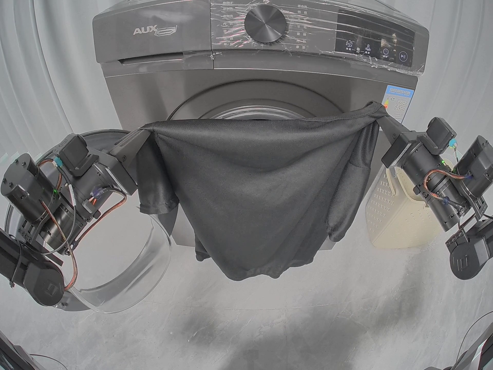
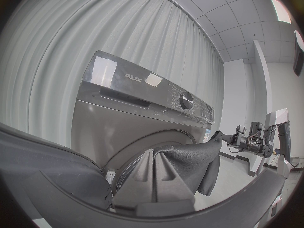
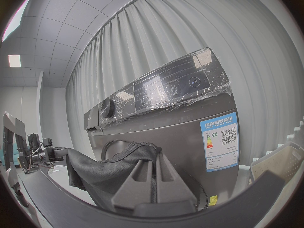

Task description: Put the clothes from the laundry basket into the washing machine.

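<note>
left gripper (image 1: 145, 133) and right gripper (image 1: 381, 117) fingers closed on black mesh garment (image 1: 257, 181) before smooth grey washing machine (image 1: 154, 86), pleated curtain (image 1: 41, 52)

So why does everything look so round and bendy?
Left wrist view: a fisheye lens bows the curtain and darkens the corners; right wrist view: same bend; head view: the washer bulges, its wrap glints, the shirt doesn't.

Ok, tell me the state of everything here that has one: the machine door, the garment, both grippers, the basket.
washing machine door: open, swung out to the robot's left.
black garment: off the floor, stretched between both grippers, hanging before the drum opening.
left gripper: shut on one corner.
right gripper: shut on the other corner.
laundry basket: on the floor beside the machine, contents hidden.
</note>
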### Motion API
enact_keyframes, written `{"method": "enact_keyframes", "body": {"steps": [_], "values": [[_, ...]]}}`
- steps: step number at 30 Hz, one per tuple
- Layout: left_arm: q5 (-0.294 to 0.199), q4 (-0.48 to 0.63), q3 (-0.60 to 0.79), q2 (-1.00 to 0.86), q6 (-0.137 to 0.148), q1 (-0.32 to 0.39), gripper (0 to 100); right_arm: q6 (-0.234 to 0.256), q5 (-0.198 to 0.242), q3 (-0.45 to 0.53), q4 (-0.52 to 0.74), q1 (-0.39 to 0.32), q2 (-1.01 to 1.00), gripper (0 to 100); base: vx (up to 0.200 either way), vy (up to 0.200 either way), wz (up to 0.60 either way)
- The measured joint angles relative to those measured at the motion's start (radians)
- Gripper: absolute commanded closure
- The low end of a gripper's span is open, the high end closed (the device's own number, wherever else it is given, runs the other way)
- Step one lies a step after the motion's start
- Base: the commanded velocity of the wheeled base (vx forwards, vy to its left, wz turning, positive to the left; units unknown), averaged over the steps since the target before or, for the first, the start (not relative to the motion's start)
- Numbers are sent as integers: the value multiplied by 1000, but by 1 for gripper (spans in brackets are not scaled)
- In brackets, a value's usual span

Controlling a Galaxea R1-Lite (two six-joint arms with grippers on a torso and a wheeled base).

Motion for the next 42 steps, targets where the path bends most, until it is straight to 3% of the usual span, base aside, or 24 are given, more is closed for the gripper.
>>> {"method": "enact_keyframes", "body": {"steps": [20,28,29,34,42], "values": [[0,0,14,0,2,-20,100,0,-5,15,-2,4,1,100,0,0,0],[13,1,13,3,-9,-150,100,-1,-4,81,-1,37,2,100,0,0,0],[19,1,12,5,-9,-174,100,-1,-5,96,-1,51,2,0,0,0,0],[44,1,-29,27,-10,-251,100,-1,-7,174,-2,112,8,0,0,0,0],[58,2,-102,87,-10,-290,100,-9,0,385,-15,168,58,0,0,0,0]]}}
